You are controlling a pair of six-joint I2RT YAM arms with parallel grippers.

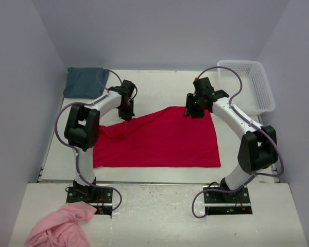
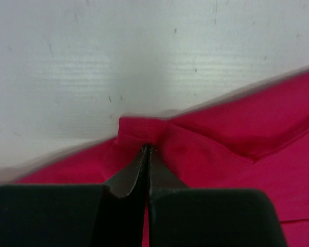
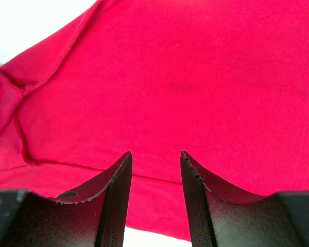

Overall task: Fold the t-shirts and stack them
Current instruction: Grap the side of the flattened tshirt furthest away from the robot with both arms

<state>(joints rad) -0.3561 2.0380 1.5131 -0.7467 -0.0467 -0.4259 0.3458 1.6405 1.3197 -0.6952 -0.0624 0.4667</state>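
The red t-shirt (image 1: 159,139) lies spread across the middle of the table, its far left edge drawn up into a point. My left gripper (image 1: 126,110) is shut on that edge, and the left wrist view shows a small bunched fold of the red t-shirt (image 2: 144,131) pinched at the tips of the left gripper (image 2: 147,150). My right gripper (image 1: 193,111) stands open over the shirt's far right corner. In the right wrist view the right gripper (image 3: 155,154) has only flat red t-shirt (image 3: 185,77) below its fingers. The teal t-shirt (image 1: 85,81) lies folded at the back left corner.
A white plastic basket (image 1: 247,85) stands at the back right. A pink cloth (image 1: 62,226) lies crumpled on the near ledge by the left arm's base. White walls close in the table on three sides.
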